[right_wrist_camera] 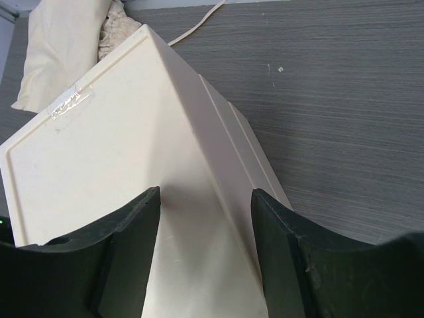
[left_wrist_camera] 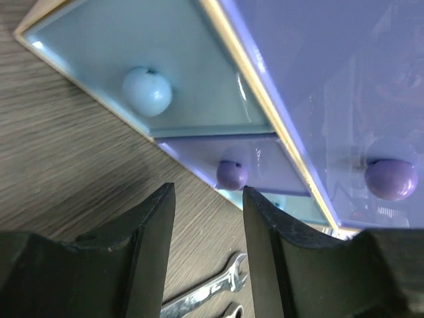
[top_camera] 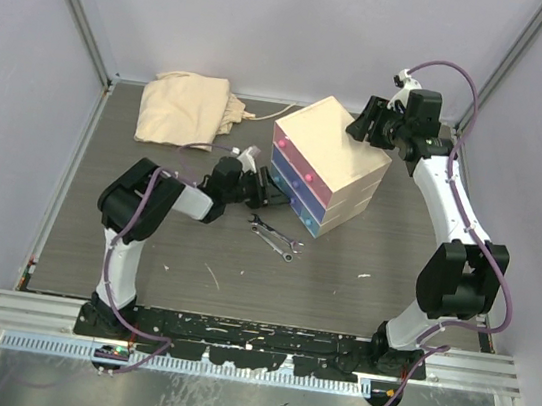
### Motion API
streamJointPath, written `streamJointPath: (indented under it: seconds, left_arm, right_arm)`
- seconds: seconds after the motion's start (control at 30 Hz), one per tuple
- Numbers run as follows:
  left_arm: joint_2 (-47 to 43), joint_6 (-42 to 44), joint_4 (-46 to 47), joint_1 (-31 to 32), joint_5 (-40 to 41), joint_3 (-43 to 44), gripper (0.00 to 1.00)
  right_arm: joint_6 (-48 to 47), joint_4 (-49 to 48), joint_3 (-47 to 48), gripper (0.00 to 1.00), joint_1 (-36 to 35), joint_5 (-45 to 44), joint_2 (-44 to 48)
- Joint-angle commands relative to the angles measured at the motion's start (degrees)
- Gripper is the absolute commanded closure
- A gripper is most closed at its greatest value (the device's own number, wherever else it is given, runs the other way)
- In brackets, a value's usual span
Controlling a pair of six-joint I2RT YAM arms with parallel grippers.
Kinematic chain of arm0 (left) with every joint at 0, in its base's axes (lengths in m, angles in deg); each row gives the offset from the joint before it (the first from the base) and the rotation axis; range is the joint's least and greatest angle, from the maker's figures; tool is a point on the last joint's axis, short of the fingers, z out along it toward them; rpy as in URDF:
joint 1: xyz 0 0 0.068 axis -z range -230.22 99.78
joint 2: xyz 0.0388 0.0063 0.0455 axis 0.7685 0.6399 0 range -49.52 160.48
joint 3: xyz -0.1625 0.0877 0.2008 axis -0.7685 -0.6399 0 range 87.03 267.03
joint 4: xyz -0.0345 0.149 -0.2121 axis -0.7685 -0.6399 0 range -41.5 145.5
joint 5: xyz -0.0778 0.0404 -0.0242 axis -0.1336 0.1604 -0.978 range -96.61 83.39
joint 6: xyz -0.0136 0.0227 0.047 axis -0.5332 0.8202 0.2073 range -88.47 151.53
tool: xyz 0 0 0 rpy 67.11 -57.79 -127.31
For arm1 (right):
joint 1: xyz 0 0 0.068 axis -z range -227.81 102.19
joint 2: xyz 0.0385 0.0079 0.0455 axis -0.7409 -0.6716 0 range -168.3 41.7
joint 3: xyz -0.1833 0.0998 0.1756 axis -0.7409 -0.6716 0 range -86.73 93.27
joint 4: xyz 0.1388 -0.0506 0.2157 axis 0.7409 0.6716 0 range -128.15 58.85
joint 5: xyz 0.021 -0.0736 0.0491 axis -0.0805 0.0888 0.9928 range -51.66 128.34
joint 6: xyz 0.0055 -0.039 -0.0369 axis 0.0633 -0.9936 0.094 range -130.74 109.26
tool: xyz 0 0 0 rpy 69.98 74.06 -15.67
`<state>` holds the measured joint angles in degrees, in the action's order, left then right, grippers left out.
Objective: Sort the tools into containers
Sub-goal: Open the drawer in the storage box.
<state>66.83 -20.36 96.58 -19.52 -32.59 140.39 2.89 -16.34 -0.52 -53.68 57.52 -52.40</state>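
The cream chest (top_camera: pixel 344 148) stands mid-table with its pink (top_camera: pixel 303 156), blue and light-blue drawers facing front-left. My left gripper (top_camera: pixel 270 195) is open and empty, right at the drawer fronts. In the left wrist view a blue drawer knob (left_wrist_camera: pixel 232 175) lies just beyond the gripper's (left_wrist_camera: pixel 209 199) fingertips, and a light-blue knob (left_wrist_camera: pixel 146 91) is up left. Two silver spanners (top_camera: pixel 276 236) lie on the table in front of the chest and show under the left gripper (left_wrist_camera: pixel 215 291). My right gripper (right_wrist_camera: pixel 205 199) is open over the chest's top back edge (right_wrist_camera: pixel 99 152). No other tools are in view.
A cream cloth bag (top_camera: pixel 188 108) with a white cord lies at the back left, also in the right wrist view (right_wrist_camera: pixel 66 46). Grey walls and metal rails enclose the table. Small white scraps (top_camera: pixel 364 276) lie on the table.
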Motion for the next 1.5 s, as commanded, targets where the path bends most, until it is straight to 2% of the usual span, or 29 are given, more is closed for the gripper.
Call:
streamJointPath:
  seconds: [0.0,0.33,0.7,0.83,1.0,1.13,1.47]
  left_arm:
    - [1.0,-1.7,7.9,1.0,-1.3,3.9,0.55]
    - [4.0,-2.6,9.0,1.7,-2.1,5.7,0.59]
    - [7.1,-5.6,14.4,2.0,-2.8,6.2,0.61]
    - [7.1,-5.7,14.6,2.0,-2.5,6.9,0.68]
    - [7.3,-5.9,14.7,2.0,-2.7,7.6,0.82]
    - [6.7,-5.0,14.8,1.8,-2.8,6.7,0.86]
    - [3.7,-2.8,16.2,0.7,-4.0,-0.9,0.86]
  right_arm:
    - [0.2,0.5,-0.7,0.38,-0.4,2.1,2.6]
    - [0.7,0.5,-0.2,0.38,-0.5,2.6,2.1]
    - [0.8,0.5,-0.4,0.38,-0.5,3.1,1.8]
    - [0.8,0.5,-0.6,0.38,-0.4,3.1,1.8]
    - [0.6,0.5,-0.8,0.38,-0.5,2.8,1.8]
    - [0.5,0.5,-1.0,0.38,-0.5,2.5,1.8]
    - [0.3,0.5,-1.0,0.37,-0.5,1.8,1.7]
